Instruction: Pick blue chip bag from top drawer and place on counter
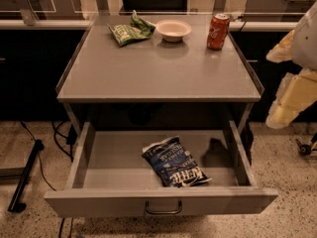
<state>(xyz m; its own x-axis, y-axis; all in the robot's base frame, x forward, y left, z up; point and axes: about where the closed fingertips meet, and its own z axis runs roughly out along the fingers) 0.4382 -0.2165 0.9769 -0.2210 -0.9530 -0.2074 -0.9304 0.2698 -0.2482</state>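
Observation:
The blue chip bag (175,162) lies flat on the floor of the open top drawer (158,201), a little right of its middle, with its white band toward the drawer front. The drawer is pulled out fully, and its dark wire handle (163,208) is on the front panel. The counter (158,71) is the grey tabletop right above it. My gripper (290,100) is at the right edge of the view, beside the counter's right rim, above and to the right of the drawer. It is well apart from the bag and holds nothing that I can see.
At the back of the counter are a green snack bag (130,29), a white bowl (173,29) and a red soda can (218,31). A dark stand leg (25,175) and cables lie on the speckled floor to the left. A caster (304,148) is at the right.

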